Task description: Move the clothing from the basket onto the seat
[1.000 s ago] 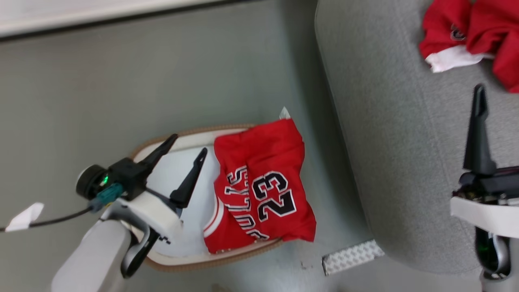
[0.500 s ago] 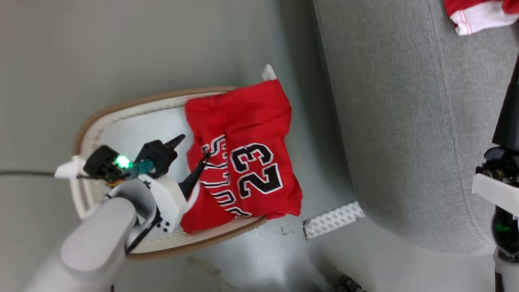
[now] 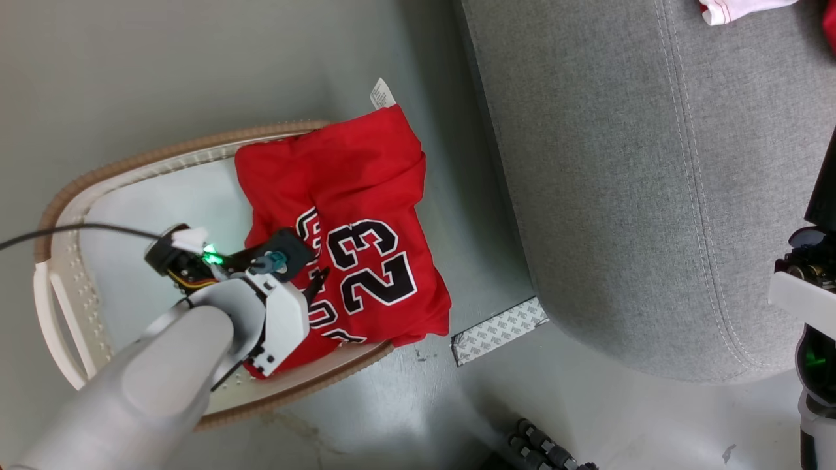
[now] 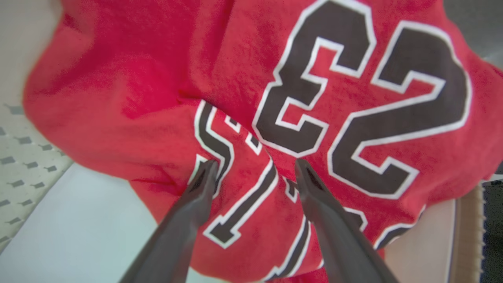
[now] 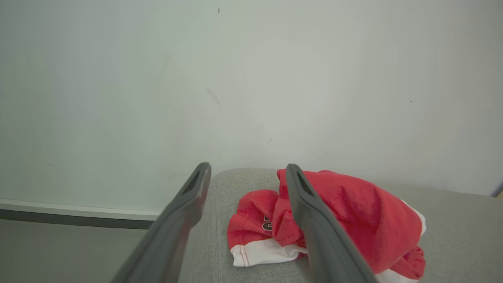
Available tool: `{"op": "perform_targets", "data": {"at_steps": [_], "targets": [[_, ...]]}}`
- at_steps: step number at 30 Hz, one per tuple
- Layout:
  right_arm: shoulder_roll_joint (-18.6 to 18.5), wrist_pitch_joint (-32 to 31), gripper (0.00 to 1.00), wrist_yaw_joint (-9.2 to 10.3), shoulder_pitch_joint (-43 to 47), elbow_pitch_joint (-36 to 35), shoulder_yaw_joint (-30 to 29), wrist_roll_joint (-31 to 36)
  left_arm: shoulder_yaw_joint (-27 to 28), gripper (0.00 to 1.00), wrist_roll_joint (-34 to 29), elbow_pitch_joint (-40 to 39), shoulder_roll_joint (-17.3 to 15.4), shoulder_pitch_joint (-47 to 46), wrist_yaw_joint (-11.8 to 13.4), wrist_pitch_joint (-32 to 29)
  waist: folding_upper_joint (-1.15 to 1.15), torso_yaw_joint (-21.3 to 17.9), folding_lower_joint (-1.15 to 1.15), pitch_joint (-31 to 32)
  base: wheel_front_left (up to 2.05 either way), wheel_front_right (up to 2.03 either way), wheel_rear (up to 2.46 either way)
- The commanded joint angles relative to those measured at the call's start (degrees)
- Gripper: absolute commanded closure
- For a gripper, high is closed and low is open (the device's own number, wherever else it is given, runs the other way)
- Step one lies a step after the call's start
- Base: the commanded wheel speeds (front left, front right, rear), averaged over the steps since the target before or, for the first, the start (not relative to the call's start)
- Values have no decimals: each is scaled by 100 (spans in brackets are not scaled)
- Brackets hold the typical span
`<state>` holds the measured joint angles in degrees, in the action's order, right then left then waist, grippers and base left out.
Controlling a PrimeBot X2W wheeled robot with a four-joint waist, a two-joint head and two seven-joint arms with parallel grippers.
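My left pincer has come down from the bare pad onto the numbered jersey, fingers wide, tips straddling the lettering, nothing pinched. The jersey is still in the basket, centre-left of frame, with the seat at right. My right pincer is wide and empty. I judge closing comes next
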<state>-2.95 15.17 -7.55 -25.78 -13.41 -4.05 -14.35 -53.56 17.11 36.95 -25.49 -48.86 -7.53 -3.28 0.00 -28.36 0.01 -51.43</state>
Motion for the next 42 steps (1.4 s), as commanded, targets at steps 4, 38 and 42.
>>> {"op": "perform_targets", "data": {"at_steps": [4,38,42], "targets": [[10,-4,0,13,127,-78,-36,-42,-209,0,-146,374,73,-180,8,-244,0,3,-1,-22,0,0,0],[8,-5,0,13,-54,304,101,-5,-1234,100,1131,1356,429,-745,8,331,0,205,-1,530,0,0,0],[7,-4,0,13,-28,413,48,151,-1284,100,1403,1290,644,-674,8,610,0,437,-1,960,0,0,0]]}}
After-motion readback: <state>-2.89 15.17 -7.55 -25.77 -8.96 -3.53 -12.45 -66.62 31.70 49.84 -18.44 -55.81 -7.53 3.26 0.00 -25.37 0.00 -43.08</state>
